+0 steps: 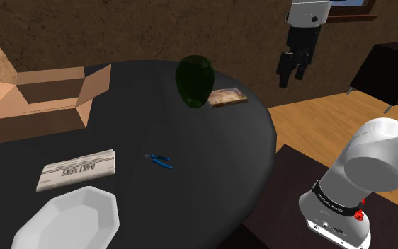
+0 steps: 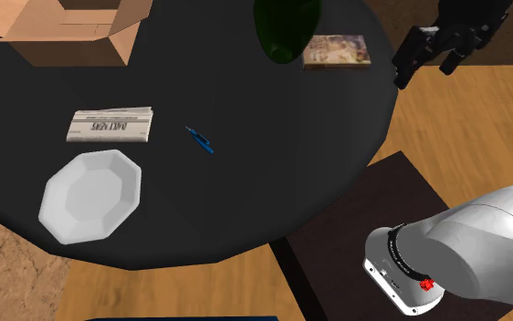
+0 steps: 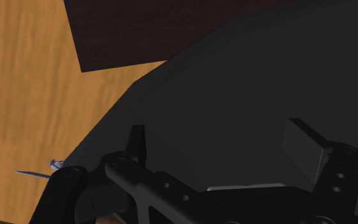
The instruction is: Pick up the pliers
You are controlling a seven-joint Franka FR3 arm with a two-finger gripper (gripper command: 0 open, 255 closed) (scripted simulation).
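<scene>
Shoulder view: a round, matt black table [image 1: 247,163] carries the pliers [image 1: 158,161], small, with blue handles, lying flat near its middle, just right of a folded newspaper [image 1: 77,170]. A white eight-sided plate [image 1: 66,219] sits nearer. An open cardboard box [image 1: 42,99] stands far left, with a glossy dark green vase [image 1: 194,80] and a thin book [image 1: 227,97] at the far side. The gripper [image 1: 292,76] hangs in the air past the table's right edge, well apart from the pliers.

Second exterior view: the pliers [image 2: 200,139] lie between the newspaper [image 2: 109,125] and the table's centre. The gripper [image 2: 424,71] hovers over the wooden floor [image 2: 465,119], touching nothing.

Wrist view: the gripper's [image 3: 221,146] fingers [image 3: 136,140] stand wide apart and empty above the table's [image 3: 248,89] rim. The dark brown slab beyond is possibly the stand.
</scene>
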